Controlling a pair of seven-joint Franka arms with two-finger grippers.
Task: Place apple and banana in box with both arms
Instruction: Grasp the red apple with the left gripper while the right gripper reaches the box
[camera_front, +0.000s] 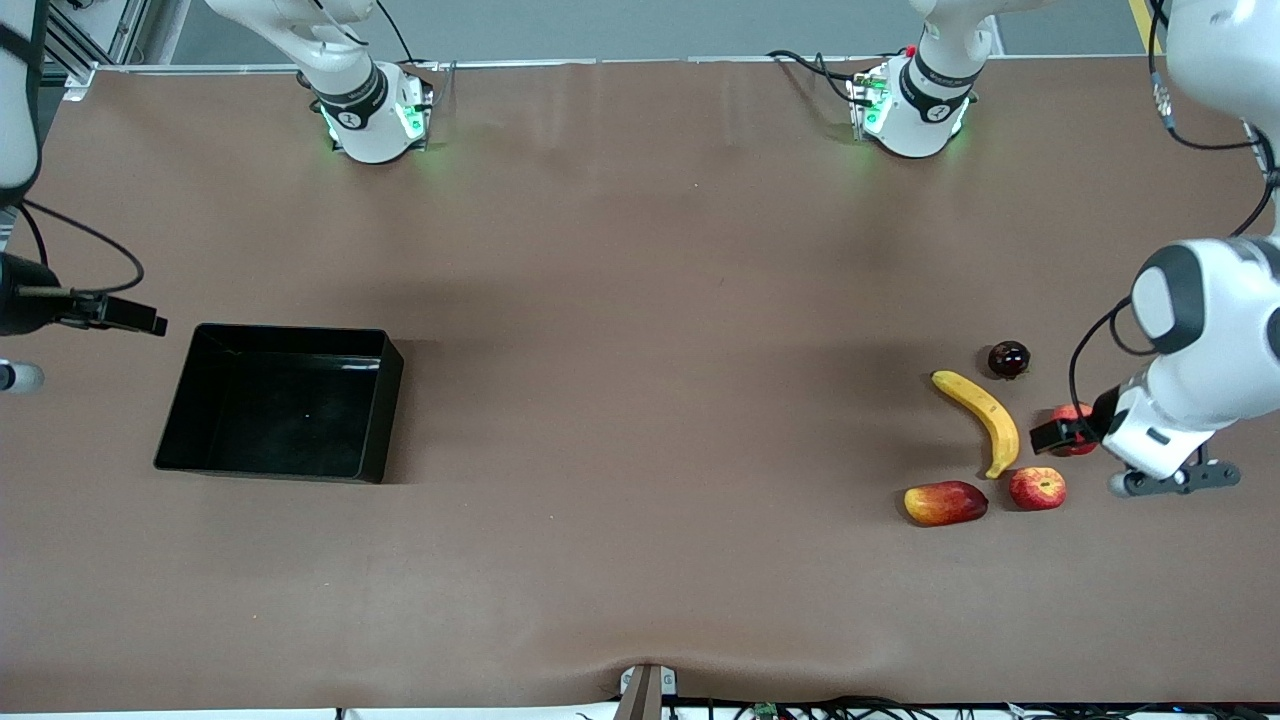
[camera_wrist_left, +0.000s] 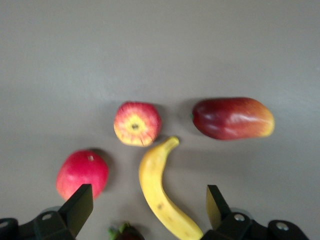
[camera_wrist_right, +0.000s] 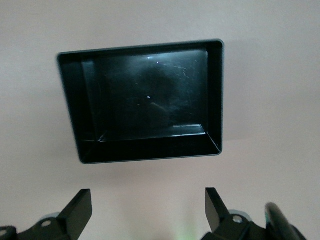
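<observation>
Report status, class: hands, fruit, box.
Left hand open over banana; right hand open beside empty box. Apple on table. Nothing in the way.

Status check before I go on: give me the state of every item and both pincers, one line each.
box: empty, upright on the table, toward the right arm's end.
banana: lying loose on the table, ungrasped.
apple: on the table, dimple up, untouched.
plain red fruit: on the table, free.
mango-like fruit: lying on its side.
left pincer: open, over the banana.
right pincer: open, empty, beside the box.

High front view facing both bases; wrist views downward, seemingly sharing nothing
</observation>
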